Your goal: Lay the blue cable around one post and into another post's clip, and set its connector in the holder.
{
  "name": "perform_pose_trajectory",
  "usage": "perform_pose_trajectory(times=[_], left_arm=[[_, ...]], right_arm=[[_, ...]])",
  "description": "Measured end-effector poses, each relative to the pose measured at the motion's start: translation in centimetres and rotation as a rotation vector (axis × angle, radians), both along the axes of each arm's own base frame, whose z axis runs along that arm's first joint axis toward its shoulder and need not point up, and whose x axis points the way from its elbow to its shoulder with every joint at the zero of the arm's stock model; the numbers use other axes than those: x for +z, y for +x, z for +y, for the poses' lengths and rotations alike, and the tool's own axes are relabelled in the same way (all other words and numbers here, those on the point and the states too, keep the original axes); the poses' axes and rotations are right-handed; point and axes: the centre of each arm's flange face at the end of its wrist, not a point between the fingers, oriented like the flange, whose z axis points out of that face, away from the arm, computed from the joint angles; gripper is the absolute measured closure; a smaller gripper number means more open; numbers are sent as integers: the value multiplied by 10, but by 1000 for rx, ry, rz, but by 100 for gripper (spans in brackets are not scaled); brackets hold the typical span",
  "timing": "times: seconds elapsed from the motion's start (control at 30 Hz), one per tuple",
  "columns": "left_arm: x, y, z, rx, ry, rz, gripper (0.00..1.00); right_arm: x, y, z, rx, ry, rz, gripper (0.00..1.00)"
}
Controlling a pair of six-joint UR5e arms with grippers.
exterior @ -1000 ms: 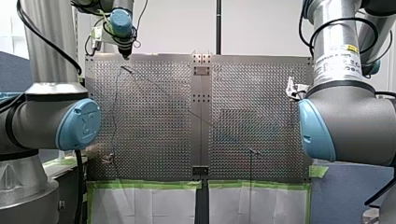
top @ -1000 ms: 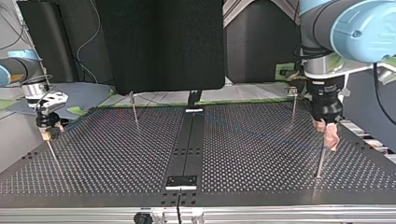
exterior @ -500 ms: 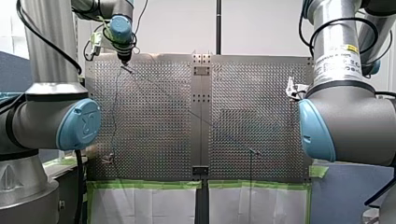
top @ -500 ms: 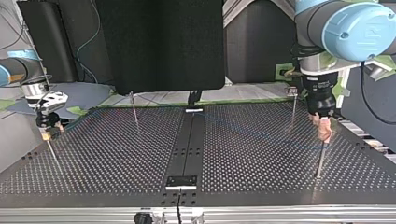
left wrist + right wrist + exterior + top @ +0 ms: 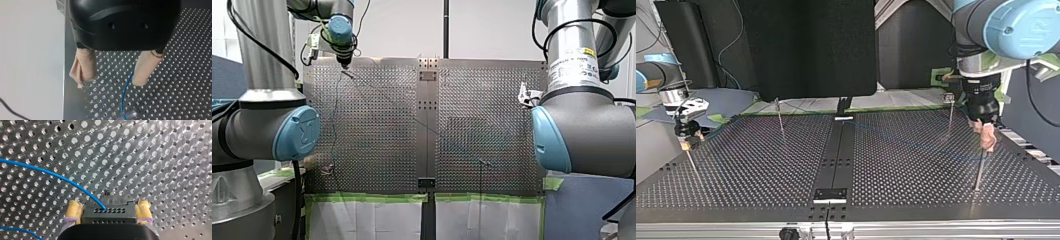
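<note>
The thin blue cable ends in a black connector, and my right gripper is shut on that connector between its yellow pads. In the top view this gripper hangs low at the table's left edge. The cable crosses the table toward a thin post at the right. My left gripper hovers just above that post, open. In the left wrist view its beige pads stand wide apart around the cable, which runs close to one finger without being pinched.
Three more thin posts stand on the perforated table. A dark centre rail carries small plates. A black panel rises behind the table. Green tape lines the near edge in the front view.
My left gripper has come down a little and shifted slightly over the post at the front view's far left corner. My right gripper and the connector have not moved.
</note>
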Motion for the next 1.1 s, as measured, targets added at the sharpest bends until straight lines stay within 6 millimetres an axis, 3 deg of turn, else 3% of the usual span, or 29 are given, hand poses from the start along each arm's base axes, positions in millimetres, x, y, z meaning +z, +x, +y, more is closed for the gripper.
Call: perform_pose_trajectory(times=[0.33,1.1], left_arm=[[-10,-5,6,36,-43,-28,0],[-10,-1,13,63,-72,-49,0]], right_arm=[[0,0,0,0,0,0,13],[0,0,0,0,0,0,13]])
